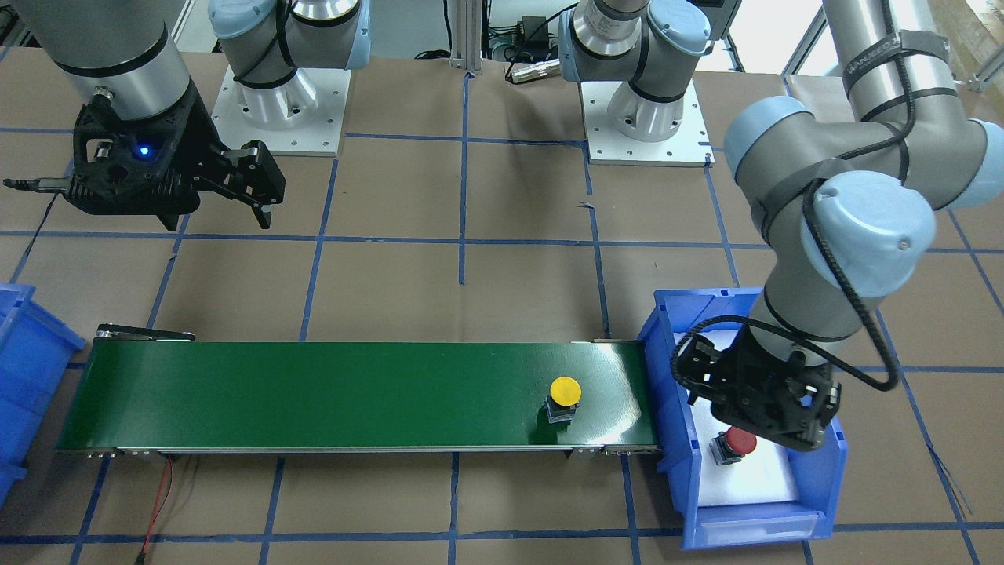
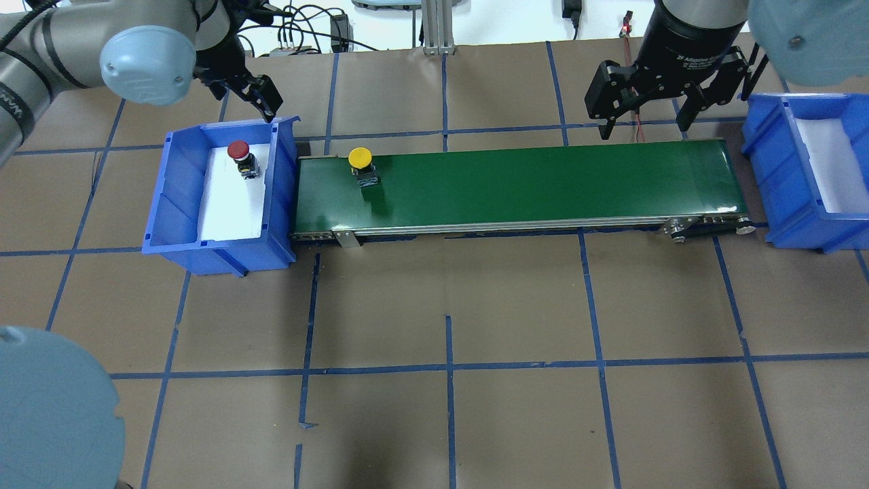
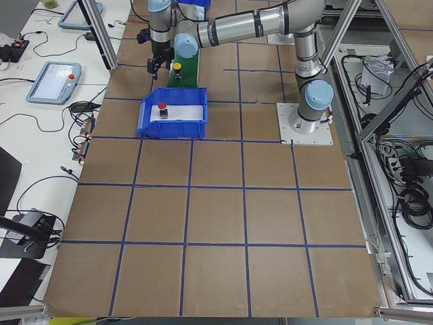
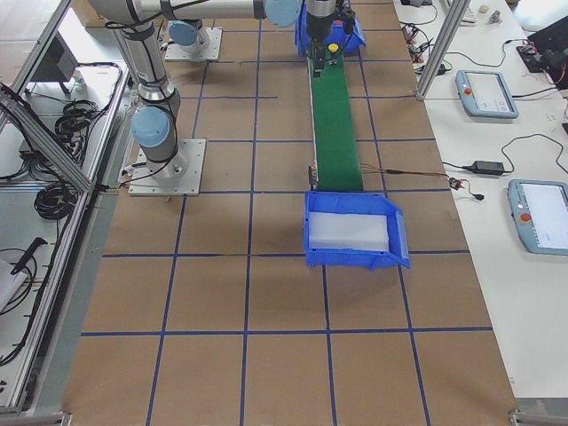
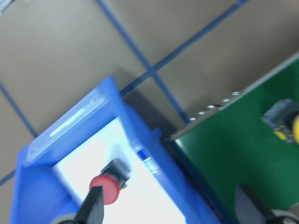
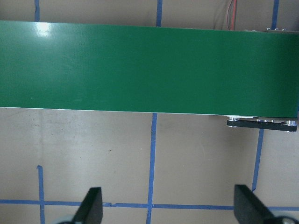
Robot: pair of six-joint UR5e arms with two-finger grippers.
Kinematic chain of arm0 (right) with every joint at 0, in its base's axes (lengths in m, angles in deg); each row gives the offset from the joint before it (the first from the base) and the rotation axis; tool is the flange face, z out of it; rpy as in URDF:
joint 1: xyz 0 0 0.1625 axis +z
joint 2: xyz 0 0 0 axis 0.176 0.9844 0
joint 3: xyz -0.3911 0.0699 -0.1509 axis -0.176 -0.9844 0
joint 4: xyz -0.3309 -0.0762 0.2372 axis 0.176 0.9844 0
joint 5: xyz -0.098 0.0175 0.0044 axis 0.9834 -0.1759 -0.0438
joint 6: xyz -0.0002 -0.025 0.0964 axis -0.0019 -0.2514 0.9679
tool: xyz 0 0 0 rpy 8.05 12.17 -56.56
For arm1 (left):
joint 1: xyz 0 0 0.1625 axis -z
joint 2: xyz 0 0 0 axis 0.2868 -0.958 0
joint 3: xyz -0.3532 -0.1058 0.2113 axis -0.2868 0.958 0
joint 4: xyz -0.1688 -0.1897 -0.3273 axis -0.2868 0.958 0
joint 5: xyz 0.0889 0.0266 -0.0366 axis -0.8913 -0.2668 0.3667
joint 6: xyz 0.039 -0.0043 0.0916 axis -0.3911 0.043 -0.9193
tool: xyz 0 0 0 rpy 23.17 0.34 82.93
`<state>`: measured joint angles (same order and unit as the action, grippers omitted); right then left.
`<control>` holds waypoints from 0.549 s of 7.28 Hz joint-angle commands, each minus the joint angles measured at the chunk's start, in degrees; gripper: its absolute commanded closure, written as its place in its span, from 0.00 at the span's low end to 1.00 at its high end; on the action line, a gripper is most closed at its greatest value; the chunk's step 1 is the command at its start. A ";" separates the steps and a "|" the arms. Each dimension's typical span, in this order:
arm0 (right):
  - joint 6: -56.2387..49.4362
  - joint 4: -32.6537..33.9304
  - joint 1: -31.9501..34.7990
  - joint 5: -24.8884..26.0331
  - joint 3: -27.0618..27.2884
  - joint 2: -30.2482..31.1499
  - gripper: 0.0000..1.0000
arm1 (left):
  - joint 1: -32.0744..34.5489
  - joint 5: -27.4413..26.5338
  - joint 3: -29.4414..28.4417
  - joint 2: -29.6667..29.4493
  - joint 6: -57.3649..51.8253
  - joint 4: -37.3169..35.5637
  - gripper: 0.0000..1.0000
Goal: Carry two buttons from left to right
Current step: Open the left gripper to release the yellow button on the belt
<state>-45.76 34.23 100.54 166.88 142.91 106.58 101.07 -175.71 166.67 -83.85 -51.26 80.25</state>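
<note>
The yellow-capped button [image 2: 361, 163] stands on the green conveyor belt [image 2: 543, 183], near the belt's end at the left blue bin [image 2: 176, 197]. It also shows in the front view [image 1: 564, 396]. The red-capped button [image 2: 241, 156] stands on the white floor of that bin and shows in the left wrist view [image 5: 108, 186]. My left gripper [image 5: 170, 207] hangs open and empty above the bin, over its far end by the red button. My right gripper [image 2: 645, 125] hangs open and empty by the belt's right half; below it the right wrist view shows bare belt [image 6: 149, 65].
A second blue bin [image 2: 781, 170] with a white floor stands off the belt's right end and holds nothing that I can see. Red and black wires [image 1: 161, 494] run from the belt's end. Both arm bases [image 1: 282, 110] stand on white plates behind the belt.
</note>
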 commanded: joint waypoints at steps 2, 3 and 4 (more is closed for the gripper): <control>0.00 0.03 0.03 0.00 0.00 0.00 0.00 | -6.09 1.37 1.26 -2.60 8.69 -1.77 0.00; 0.00 0.03 -0.05 0.00 0.09 0.00 0.00 | -6.88 2.76 -0.29 -4.78 14.05 -2.13 0.00; 0.00 -0.05 0.03 0.00 0.00 0.00 0.00 | -6.71 3.82 -0.22 -5.94 18.36 -2.39 0.00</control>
<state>-45.76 34.24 100.55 166.89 142.95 106.58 94.65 -173.19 166.77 -88.07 -38.53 78.32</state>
